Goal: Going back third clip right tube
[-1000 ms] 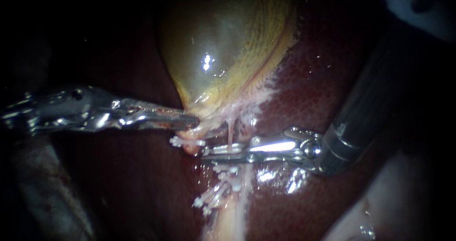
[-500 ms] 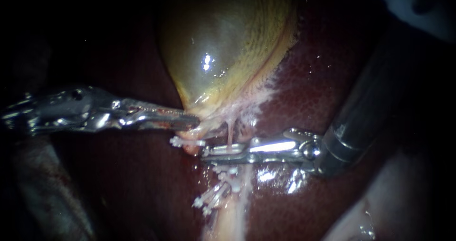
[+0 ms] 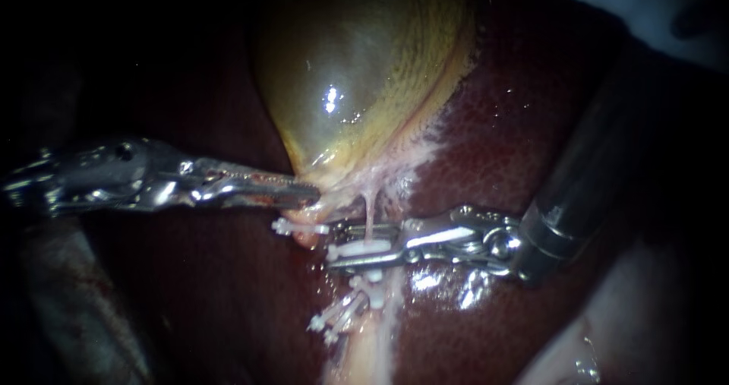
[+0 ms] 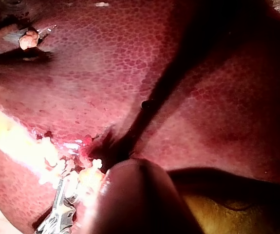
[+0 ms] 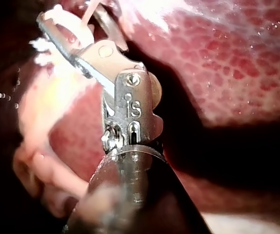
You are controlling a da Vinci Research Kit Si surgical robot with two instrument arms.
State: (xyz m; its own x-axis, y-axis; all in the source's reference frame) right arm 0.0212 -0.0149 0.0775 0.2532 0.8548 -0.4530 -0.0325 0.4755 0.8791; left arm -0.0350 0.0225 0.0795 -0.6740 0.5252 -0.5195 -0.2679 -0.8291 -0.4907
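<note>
straddling a white clip (image 3: 351, 250) on the thin right tube (image 3: 369, 206) just below the gallbladder (image 3: 357, 89), right instrument (image 3: 339, 242) jaws stand spread, gripping nothing. left instrument (image 3: 307, 195) jaws pinch the gallbladder's neck. tube looks soft, slick, easily torn: back off straight, no tugging. only container: gallbladder, taut, likely fluid-filled.

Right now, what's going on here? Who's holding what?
The left instrument has its jaws shut on the gallbladder at its narrow lower end, holding it over the liver. The right instrument has its jaws open astride a thin tube, with a white clip in the gap between them. Other clips already sit on the tissue just below.
</note>
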